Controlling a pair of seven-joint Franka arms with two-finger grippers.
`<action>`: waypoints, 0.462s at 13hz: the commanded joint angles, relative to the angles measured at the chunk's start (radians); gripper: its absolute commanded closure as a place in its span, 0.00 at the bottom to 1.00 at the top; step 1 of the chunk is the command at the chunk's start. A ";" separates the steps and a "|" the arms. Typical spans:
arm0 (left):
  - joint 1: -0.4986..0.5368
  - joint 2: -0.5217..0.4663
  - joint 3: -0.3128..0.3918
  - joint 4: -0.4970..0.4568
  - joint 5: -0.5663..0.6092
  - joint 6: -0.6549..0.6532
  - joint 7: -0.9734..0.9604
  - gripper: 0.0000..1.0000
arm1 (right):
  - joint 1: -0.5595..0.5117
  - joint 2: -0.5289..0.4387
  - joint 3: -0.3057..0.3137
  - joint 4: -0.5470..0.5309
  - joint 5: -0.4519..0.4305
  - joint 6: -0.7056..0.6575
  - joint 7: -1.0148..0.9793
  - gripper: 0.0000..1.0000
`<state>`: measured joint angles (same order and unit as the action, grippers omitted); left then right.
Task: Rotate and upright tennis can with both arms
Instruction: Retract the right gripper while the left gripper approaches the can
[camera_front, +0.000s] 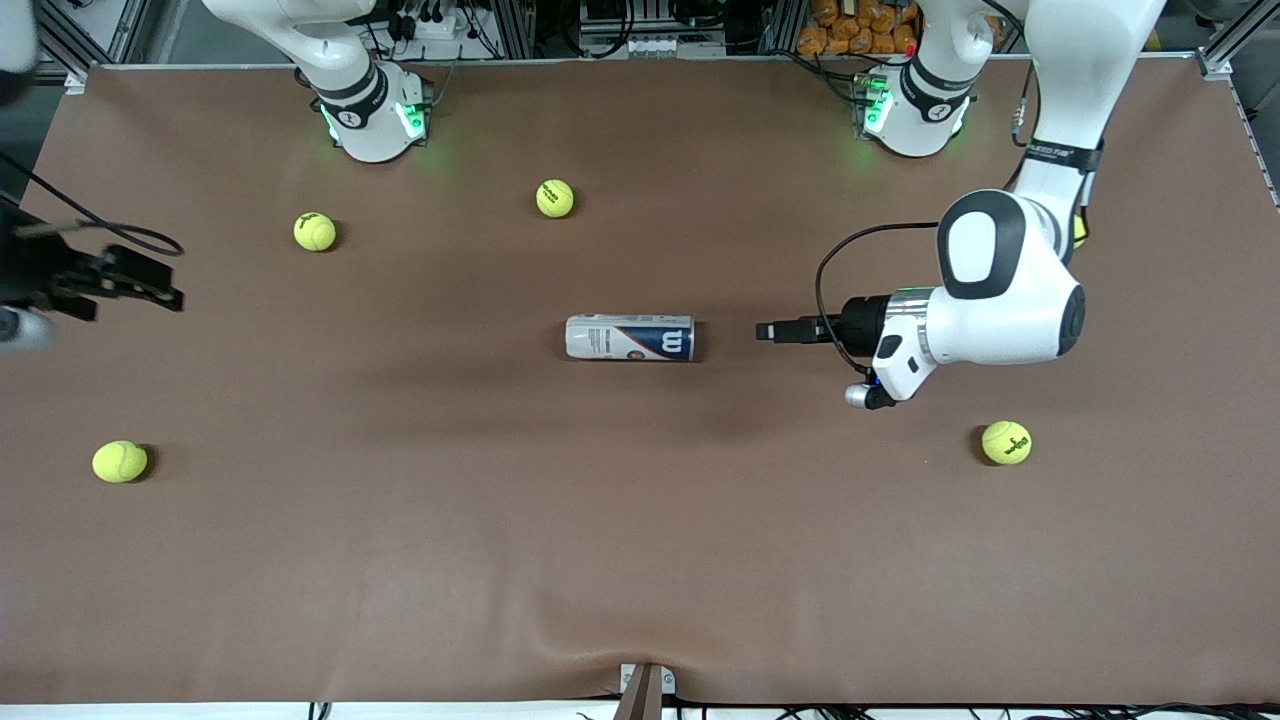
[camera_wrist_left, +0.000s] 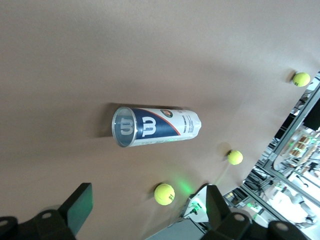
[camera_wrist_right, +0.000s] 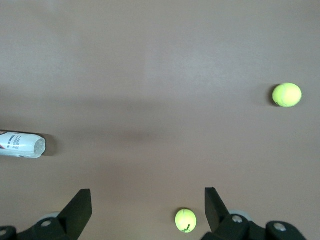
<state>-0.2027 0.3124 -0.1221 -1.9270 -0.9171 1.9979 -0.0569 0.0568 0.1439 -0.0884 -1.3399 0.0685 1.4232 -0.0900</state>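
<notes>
The tennis can (camera_front: 630, 338) lies on its side at the middle of the brown table, with its navy "W" end toward the left arm's end. My left gripper (camera_front: 775, 330) is well higher than the can, just off that navy end and apart from it. In the left wrist view the can (camera_wrist_left: 156, 126) shows its side and its clear lid end, and the left gripper (camera_wrist_left: 148, 210) is open and empty. My right gripper (camera_front: 160, 292) hovers over the right arm's end of the table, well away from the can. In the right wrist view it (camera_wrist_right: 147, 210) is open and empty, and only the can's white end (camera_wrist_right: 22, 145) shows.
Several tennis balls lie loose on the table: two (camera_front: 315, 231) (camera_front: 555, 198) near the right arm's base, one (camera_front: 120, 461) at the right arm's end, and one (camera_front: 1006, 442) near the left arm's elbow. A clamp (camera_front: 645, 690) sits at the front edge.
</notes>
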 joint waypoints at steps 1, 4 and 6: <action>-0.004 -0.030 -0.001 -0.073 -0.099 0.039 0.078 0.00 | -0.040 -0.065 0.013 0.002 0.024 -0.099 0.018 0.00; -0.004 -0.003 -0.001 -0.129 -0.303 0.056 0.240 0.00 | -0.124 -0.116 0.094 -0.008 0.016 -0.159 0.085 0.00; -0.003 0.049 -0.001 -0.127 -0.396 0.058 0.362 0.00 | -0.118 -0.141 0.091 -0.008 0.004 -0.161 0.139 0.00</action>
<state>-0.2034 0.3280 -0.1223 -2.0472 -1.2335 2.0402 0.2098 -0.0372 0.0360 -0.0234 -1.3313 0.0687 1.2668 -0.0074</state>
